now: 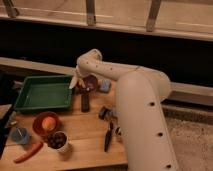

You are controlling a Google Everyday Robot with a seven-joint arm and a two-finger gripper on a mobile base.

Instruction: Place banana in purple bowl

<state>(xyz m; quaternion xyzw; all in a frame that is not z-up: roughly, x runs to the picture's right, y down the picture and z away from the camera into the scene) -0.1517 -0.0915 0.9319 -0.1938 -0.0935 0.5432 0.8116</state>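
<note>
The purple bowl [92, 80] sits at the back of the wooden table [85, 150], just right of the green tray. My gripper [80, 85] hangs from the white arm that reaches in from the right, at the bowl's left rim. The pale yellow banana [74, 82] sticks out to the left of the gripper, over the gap between tray and bowl, and the gripper is opening. The arm's wrist hides part of the bowl.
A green tray [42, 92] lies at the back left. In front stand an orange-red bowl [36, 125] holding an orange fruit, a white cup of dark fruit [59, 140], a carrot [29, 151] and a blue cup [20, 135]. A black bar [85, 102], a blue block [105, 86] and dark tools [108, 135] lie mid-table.
</note>
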